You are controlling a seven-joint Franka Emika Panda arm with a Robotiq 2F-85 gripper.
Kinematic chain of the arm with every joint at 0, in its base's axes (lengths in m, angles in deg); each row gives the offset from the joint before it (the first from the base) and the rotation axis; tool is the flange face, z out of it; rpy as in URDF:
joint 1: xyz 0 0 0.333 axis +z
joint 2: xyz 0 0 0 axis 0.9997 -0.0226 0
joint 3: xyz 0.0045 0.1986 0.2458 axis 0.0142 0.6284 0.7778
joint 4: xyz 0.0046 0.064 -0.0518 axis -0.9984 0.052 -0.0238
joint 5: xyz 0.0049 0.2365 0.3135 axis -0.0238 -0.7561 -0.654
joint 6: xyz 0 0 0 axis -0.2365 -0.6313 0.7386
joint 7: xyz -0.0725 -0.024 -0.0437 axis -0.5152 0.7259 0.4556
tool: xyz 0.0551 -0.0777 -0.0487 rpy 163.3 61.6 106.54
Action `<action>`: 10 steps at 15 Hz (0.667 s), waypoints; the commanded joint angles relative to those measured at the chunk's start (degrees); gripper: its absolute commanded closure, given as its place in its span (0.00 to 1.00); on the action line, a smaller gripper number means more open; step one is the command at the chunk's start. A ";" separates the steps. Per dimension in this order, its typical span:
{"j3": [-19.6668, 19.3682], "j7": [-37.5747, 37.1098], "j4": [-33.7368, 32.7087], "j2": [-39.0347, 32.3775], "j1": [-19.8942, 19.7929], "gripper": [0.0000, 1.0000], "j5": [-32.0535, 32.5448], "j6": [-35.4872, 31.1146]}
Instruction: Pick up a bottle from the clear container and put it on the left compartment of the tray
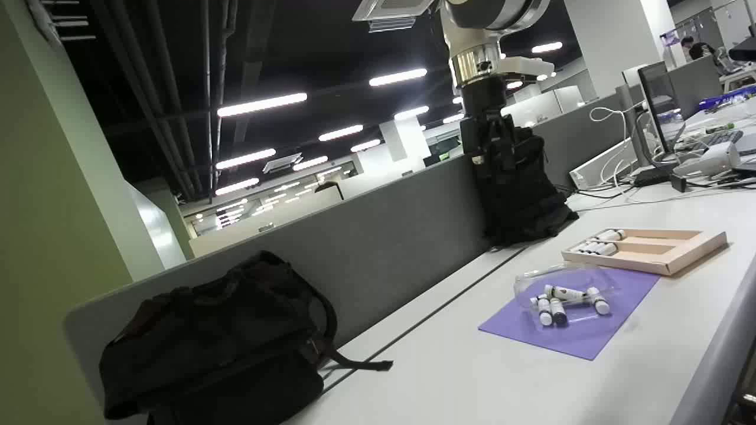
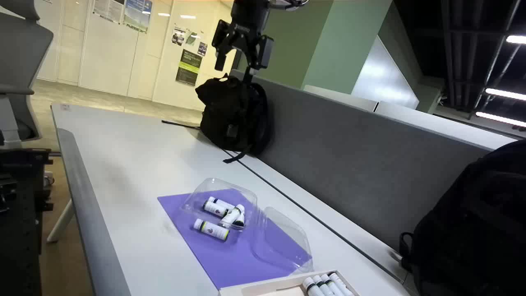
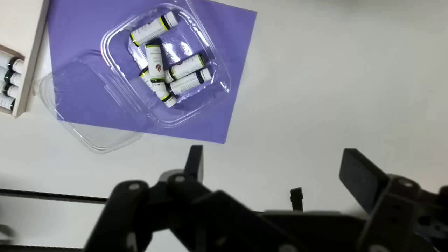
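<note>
The tray (image 1: 695, 252) shows whole in an exterior view, but the wrist view, gripper (image 3: 273, 166) spread wide, catches only part, at nine o'clock from the clear container (image 3: 194, 104).

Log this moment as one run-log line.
Fingers: open, empty, above table | Clear container: open, bottles inside | Tray: other bottles inside

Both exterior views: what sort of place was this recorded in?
Probably an open-plan office: a grey divider runs along the long white desk, a monitor stands farther along, and a chair shows in an exterior view.
</note>
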State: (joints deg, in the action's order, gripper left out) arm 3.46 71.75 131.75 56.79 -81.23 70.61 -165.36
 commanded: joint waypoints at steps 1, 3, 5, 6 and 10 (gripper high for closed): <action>0.38 0.07 -0.10 -0.02 -0.39 0.00 -0.13 0.13; 0.38 0.07 -0.12 -0.01 -0.39 0.00 -0.13 0.11; 0.38 0.07 -0.12 -0.01 -0.39 0.00 -0.13 0.09; 0.38 0.07 -0.13 -0.01 -0.39 0.00 -0.13 0.09; 0.06 0.63 0.22 -1.28 -0.68 0.00 -0.06 -2.09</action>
State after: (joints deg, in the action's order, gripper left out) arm 3.48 71.79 131.73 56.75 -81.24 70.61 -165.42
